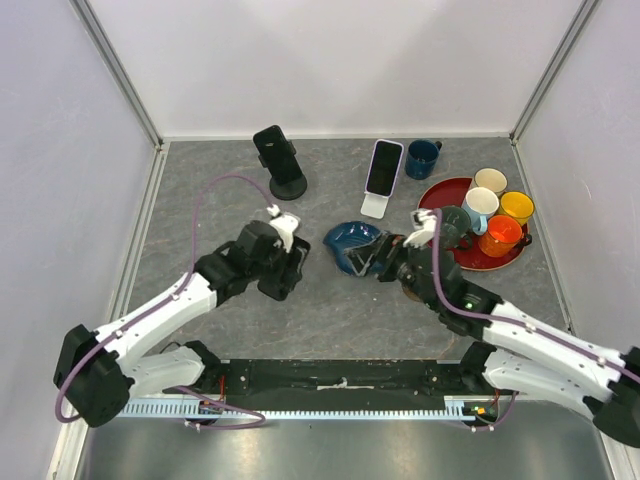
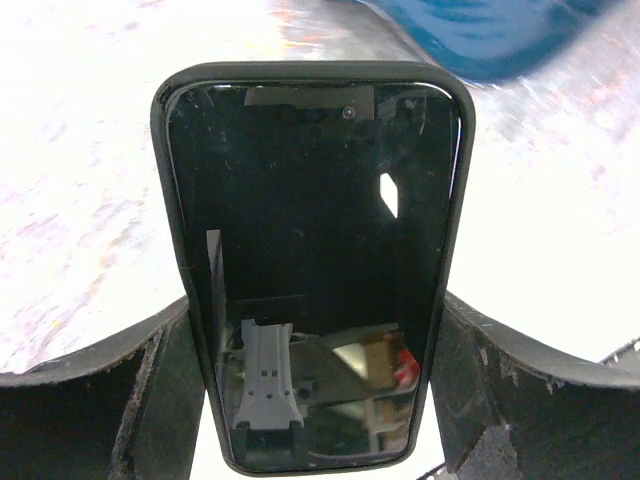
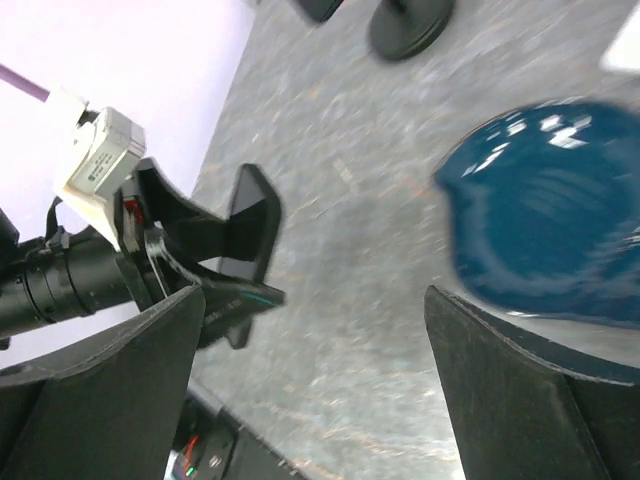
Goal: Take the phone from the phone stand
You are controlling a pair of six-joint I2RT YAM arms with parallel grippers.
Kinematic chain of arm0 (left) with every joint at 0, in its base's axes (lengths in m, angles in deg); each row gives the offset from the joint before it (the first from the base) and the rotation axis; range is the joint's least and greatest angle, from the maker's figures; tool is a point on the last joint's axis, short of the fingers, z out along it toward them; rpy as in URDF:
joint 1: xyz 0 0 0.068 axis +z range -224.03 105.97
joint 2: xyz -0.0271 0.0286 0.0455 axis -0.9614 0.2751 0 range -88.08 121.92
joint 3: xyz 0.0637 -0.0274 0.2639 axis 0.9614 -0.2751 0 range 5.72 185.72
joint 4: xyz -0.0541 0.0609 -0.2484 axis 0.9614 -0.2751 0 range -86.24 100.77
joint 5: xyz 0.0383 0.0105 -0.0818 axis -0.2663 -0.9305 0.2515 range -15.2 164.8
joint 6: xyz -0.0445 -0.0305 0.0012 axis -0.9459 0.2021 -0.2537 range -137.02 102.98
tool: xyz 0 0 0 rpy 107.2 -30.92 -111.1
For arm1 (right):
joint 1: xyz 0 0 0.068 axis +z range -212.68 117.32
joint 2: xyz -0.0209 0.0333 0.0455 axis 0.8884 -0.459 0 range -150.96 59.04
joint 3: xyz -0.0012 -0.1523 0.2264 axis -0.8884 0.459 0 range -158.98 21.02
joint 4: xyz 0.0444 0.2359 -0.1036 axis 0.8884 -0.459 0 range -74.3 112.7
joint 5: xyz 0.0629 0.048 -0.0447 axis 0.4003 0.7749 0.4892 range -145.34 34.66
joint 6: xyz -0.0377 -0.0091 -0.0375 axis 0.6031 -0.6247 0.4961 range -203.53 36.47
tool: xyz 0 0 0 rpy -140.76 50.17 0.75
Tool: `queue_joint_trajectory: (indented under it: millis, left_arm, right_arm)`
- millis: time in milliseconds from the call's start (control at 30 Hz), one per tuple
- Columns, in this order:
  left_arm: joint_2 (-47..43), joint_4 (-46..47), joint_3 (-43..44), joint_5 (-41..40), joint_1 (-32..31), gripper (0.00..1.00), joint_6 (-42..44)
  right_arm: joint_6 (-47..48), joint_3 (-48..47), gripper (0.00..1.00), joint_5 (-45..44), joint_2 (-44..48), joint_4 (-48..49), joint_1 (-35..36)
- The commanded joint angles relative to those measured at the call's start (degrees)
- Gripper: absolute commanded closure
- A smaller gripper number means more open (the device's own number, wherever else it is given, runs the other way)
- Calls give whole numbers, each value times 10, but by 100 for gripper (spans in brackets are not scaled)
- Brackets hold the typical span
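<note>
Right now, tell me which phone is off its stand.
The black phone, gripped between the fingers of the left gripper near the middle of the table. The white-edged phone leans on its white stand at the back.

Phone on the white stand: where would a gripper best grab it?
Probably by its two long edges, above the middle, coming down from above. The phone leans on the white stand, lower end at the stand's foot, so those edges are free; the dark mug sits close on its right.
</note>
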Motion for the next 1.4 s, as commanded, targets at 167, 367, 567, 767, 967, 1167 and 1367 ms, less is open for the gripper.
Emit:
queue_joint_trajectory:
  millis: [167,367,567,767,967,1167,1367]
  left_arm:
    - [90,-8,85,-62,196,79,-22]
    - [220,-18,175,-109,271,80,-9]
    - [380,-29,315,-81,359,80,11]
    - [526,-74,444,-36,443,82,-13]
    - [552,-75,463,-56,516,79,-19]
    - [568,-96,477,-49,559,78,-16]
    - [595,-109,480,-32,581,73,-26]
  right_arm:
    - [146,49,2,-151,163,-81,0]
    - [209,93,2,-137,218,-31,0]
    - [252,109,2,-134,256,-34,-1]
    - [277,129,2,-147,300,-57,0]
    - [290,147,2,-168,324,-62,0]
    - [290,153,2,-171,313,-60,-1]
    - [289,158,2,-176,317,-60,-1]
